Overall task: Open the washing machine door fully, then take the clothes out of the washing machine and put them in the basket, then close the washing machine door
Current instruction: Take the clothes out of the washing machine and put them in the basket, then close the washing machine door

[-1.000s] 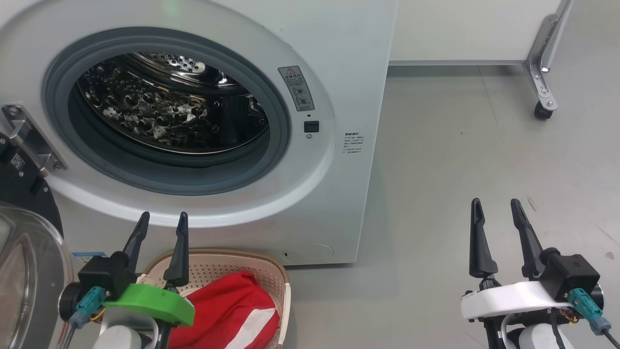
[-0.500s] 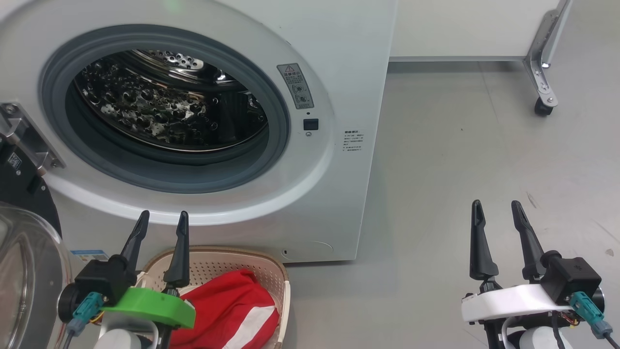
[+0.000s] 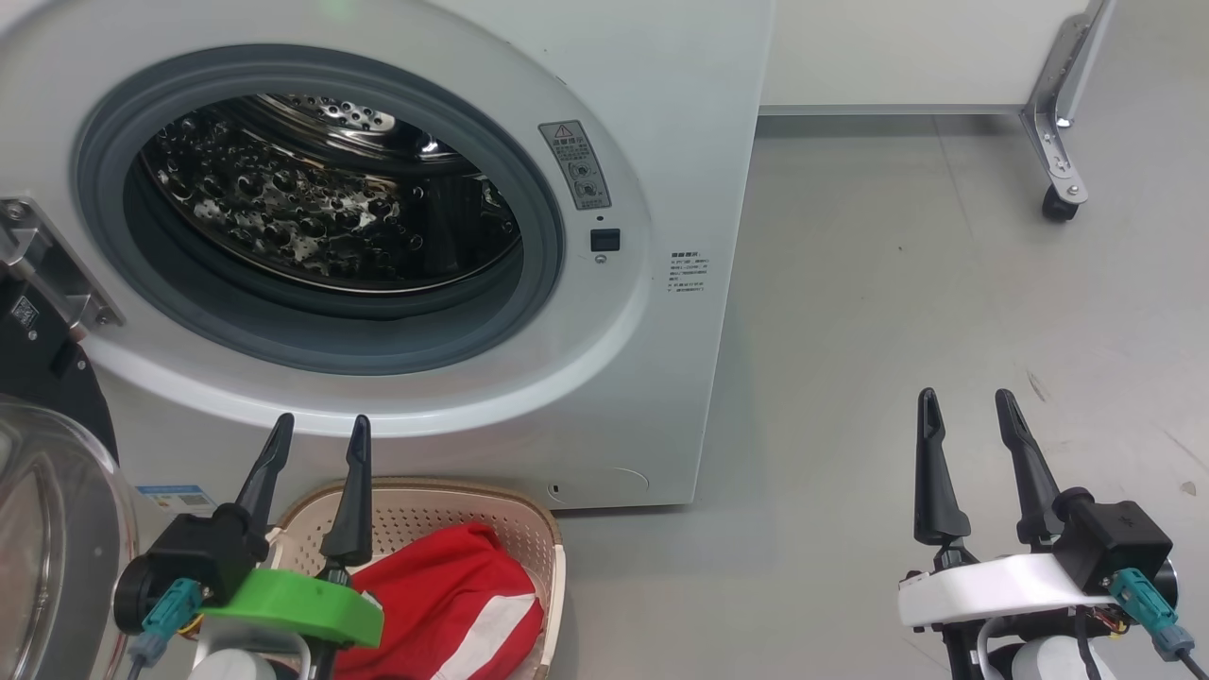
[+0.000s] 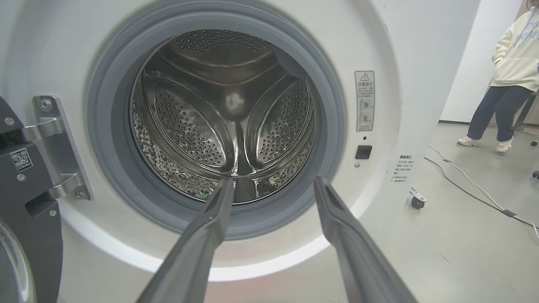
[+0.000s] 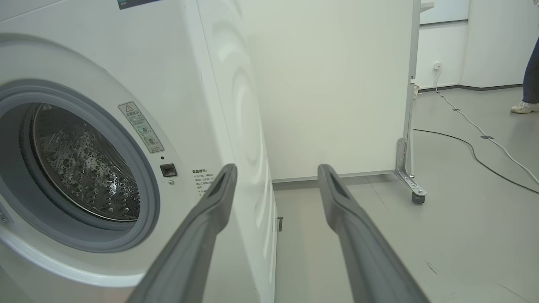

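White front-loading washing machine (image 3: 661,113), standing on a grey floor (image 3: 897,312). Its round mouth is ringed by a grey rubber gasket (image 3: 312,354), behind which the perforated steel drum (image 3: 312,208) shows its ribs and wet-looking sheen. A warning sticker (image 3: 576,165) sits to the right of the mouth. The washing machine door (image 3: 38,378) hangs swung out at the machine's left on a metal hinge (image 4: 59,147); its black rim and bulging clear glass window reach the lower left edge of the head view.

The clothes (image 3: 444,604), red with a white stripe, lie heaped in the basket (image 3: 444,510), a cream perforated tub with a brown rim set on the floor just in front of the machine's lower face.

The left pincer (image 3: 321,422) hangs over the basket's left part with its jaws spread and nothing between them; in the left wrist view its fingers (image 4: 202,235) point into the drum mouth. The right pincer (image 3: 965,397) is well apart to the right, over bare floor, likewise spread and holding nothing; in the right wrist view its fingers (image 5: 198,227) frame the machine's front right corner.

Beyond stand a white partition (image 5: 337,84) on castors, a cable (image 4: 471,185) trailing across the floor, and a person (image 4: 511,63) in a cream hooded top.
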Available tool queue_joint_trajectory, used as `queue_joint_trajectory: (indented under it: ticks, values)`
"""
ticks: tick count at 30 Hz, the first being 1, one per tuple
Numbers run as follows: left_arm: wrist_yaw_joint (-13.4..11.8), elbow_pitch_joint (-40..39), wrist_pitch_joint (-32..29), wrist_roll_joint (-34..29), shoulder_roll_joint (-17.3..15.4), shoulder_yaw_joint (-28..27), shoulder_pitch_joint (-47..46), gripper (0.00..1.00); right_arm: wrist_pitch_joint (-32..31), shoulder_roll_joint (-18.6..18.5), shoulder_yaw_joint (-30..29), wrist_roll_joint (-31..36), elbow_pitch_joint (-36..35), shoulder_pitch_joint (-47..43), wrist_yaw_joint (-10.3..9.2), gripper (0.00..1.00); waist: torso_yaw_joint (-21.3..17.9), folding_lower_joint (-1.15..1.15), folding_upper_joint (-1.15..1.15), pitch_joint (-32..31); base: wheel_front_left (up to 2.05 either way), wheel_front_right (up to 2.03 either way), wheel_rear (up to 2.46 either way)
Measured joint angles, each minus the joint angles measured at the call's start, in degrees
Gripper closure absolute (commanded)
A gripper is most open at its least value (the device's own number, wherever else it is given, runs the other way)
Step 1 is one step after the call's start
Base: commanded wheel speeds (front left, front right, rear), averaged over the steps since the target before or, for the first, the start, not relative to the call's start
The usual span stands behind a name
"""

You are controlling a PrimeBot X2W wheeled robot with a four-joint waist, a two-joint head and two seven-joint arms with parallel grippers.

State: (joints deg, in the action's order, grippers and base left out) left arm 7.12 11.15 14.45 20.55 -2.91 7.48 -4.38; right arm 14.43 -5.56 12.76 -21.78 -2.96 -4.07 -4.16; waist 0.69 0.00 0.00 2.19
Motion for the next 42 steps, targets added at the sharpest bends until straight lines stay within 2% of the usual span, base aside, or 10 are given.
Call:
queue_joint_trajectory:
  ticks: [26, 42]
  values:
    - [0.0, -1.3, 0.0, 0.0, 0.1, 0.1, 0.9, 0.00, 0.0, -0.5, 0.0, 0.0, -0.4, 0.0, -0.01, 0.00, 0.1, 0.00, 0.00, 0.1, -0.02, 0.02, 0.00]
    - [0.0, -1.5, 0.0, 0.0, 0.1, 0.1, 1.1, 0.00, 0.0, -0.5, 0.2, 0.0, -0.4, 0.0, -0.01, 0.00, 0.0, 0.00, 0.00, -0.1, -0.55, 0.55, 0.00]
